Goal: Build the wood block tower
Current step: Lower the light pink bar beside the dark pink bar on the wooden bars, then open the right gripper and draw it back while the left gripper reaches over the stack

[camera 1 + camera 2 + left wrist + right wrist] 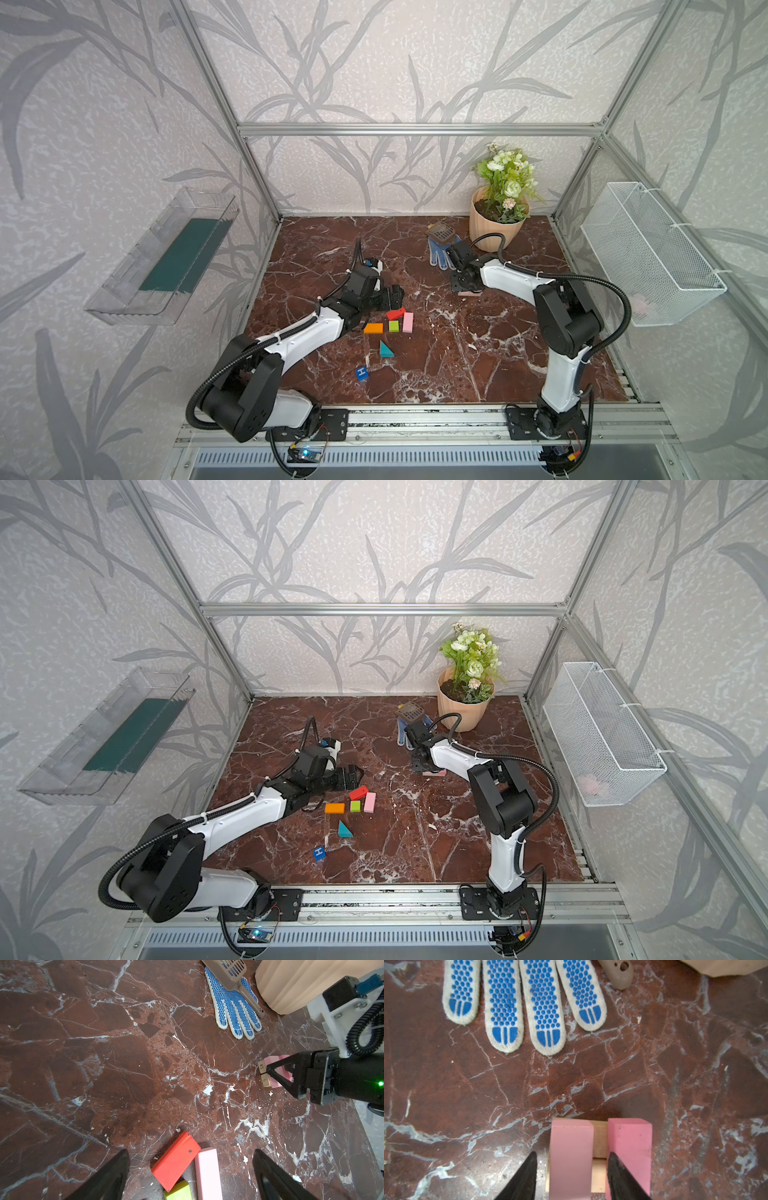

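The tower [470, 293] stands mid-table: two tan bars [598, 1176] side by side with a pale pink block [571, 1147] and a darker pink block [629, 1138] lying across them. My right gripper [572, 1155] is open, its fingers astride the pale pink block with a gap on each side. My left gripper [190, 1152] hangs open over the red block [175, 1160], a third pink block [207, 1174] and the lime cube [178, 1191]. The orange block [373, 328], teal wedge [385, 350] and blue "H" cube [362, 372] lie loose nearer the front.
A peach flowerpot [494, 232] stands at the back right. A dotted glove [442, 255] and a grey scoop [440, 232] lie just behind the tower. A wire basket [648, 249] hangs on the right wall and a clear tray [166, 257] on the left wall.
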`<state>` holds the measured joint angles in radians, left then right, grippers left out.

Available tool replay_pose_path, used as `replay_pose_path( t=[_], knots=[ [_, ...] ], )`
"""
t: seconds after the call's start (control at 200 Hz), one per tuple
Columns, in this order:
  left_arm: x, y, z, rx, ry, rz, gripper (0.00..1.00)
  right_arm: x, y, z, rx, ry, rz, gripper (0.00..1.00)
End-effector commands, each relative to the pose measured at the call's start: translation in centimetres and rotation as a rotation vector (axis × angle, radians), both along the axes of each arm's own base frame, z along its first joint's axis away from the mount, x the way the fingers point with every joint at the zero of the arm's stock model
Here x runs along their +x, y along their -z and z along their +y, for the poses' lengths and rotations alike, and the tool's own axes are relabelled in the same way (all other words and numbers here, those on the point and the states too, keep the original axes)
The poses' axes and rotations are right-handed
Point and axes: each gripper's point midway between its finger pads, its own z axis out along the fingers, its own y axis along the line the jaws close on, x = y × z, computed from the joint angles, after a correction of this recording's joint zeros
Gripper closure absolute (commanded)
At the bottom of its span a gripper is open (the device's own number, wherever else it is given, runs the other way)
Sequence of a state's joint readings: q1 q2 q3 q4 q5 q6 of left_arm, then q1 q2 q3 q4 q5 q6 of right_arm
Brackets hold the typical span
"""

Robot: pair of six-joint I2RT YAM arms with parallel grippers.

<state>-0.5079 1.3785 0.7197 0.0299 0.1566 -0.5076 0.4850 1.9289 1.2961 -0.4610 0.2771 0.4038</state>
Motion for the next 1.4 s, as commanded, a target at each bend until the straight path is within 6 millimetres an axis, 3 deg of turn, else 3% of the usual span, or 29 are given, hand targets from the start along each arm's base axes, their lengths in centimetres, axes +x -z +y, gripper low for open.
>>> replay_pose_path(
  t=[0.0, 0.195, 0.215, 0.245, 0.315, 0.33, 0.405, 0.485, 0.585, 0.69, 0.86, 0.95, 1.11, 1.155, 1.395],
  knots=[
    [0.5, -0.9, -0.6, -0.005, 0.014, -0.015, 0.06, -0.2, -2.0, -0.9, -0.007, 0.028, -0.036, 0.44],
    [0.6, -1.0, -0.6, -0.009, 0.011, -0.016, 0.07, -0.8, -4.2, -2.3, 0.002, 0.059, -0.082, 0.35],
    [0.6, -1.0, -0.6, -0.007, 0.007, -0.015, 0.01, -0.9, -4.3, -2.6, 0.004, 0.069, -0.082, 0.33],
    [0.7, -0.9, -0.4, 0.003, -0.008, -0.002, 0.01, -1.1, -4.6, -3.1, 0.018, 0.084, -0.085, 0.31],
    [1.1, -0.6, 0.3, 0.045, -0.074, 0.031, 0.01, -1.4, -4.5, -4.3, 0.054, 0.11, -0.088, 0.33],
    [1.1, -0.4, 0.4, 0.052, -0.087, 0.044, 0.02, -1.4, -5.3, -4.7, 0.071, 0.12, -0.107, 0.34],
    [1.9, -0.4, -0.3, 0.022, -0.134, 0.077, 0.2, -1.8, -5.6, -7.3, 0.118, 0.177, -0.128, 0.47],
    [3.1, -0.6, -2.5, -0.014, -0.132, 0.111, 0.58, -2.2, -5.5, -10.4, 0.178, 0.234, -0.152, 0.6],
    [4.7, -0.1, -5.9, -0.02, -0.107, 0.13, 0.75, -3.0, -4.5, -13.8, 0.215, 0.33, -0.174, 0.66],
    [6.2, 1.6, -9.3, 0.013, -0.08, 0.155, 0.84, -2.1, -3.4, -12.5, 0.314, 0.281, -0.198, 0.66],
    [7.6, 4.8, -13.3, 0.111, -0.033, 0.214, 0.9, -1.2, -1.5, -11.4, 0.321, 0.25, -0.069, 0.73],
    [8.1, 5.9, -14.4, 0.122, -0.02, 0.237, 0.9, -0.9, -1.0, -11.1, 0.326, 0.241, -0.04, 0.75],
    [9.1, 5.8, -15.8, 0.12, -0.005, 0.23, 0.9, -0.6, -1.3, -10.3, 0.326, 0.215, -0.039, 0.73],
    [9.2, 5.9, -16.4, 0.113, 0.006, 0.232, 0.9, -0.7, -0.1, -10.1, 0.313, 0.21, 0.001, 0.73],
    [9.5, 7.4, -18.5, 0.078, 0.046, 0.257, 0.9, -0.3, 0.5, -9.0, 0.263, 0.172, 0.043, 0.73]
  ],
)
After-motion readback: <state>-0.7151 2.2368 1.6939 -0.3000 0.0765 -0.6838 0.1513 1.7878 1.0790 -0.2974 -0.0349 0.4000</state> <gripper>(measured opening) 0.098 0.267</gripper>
